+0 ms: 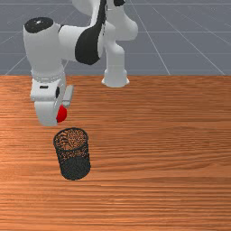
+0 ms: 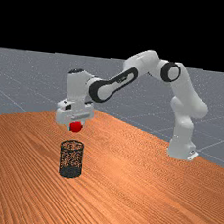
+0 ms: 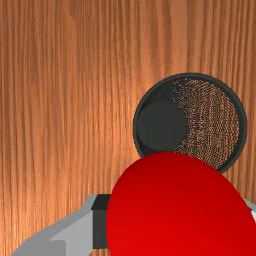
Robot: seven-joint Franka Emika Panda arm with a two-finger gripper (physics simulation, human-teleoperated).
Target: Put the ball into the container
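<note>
One red ball point(image 2: 76, 127), pinched in the claw point(image 3: 177, 217), held aloft over the surface point(image 1: 158, 185). One black mesh container point(image 1: 75, 168), upright, open-topped. Hazard, by our judgement: released here, the ball may clip the rim point(image 3: 190, 75) and bounce out, since it seems off-centre. Views compared: the far view gives us air between ball and rim; the wrist view hides that height, yet shows us the offset and one dark pad point(image 3: 100, 229) against the ball.

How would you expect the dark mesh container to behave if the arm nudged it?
The container would probably tip if nudged high, standing taller than wide. Its see-through mesh suggests it is light and may slide. Its even, round rim hints at a fairly stiff build.
</note>
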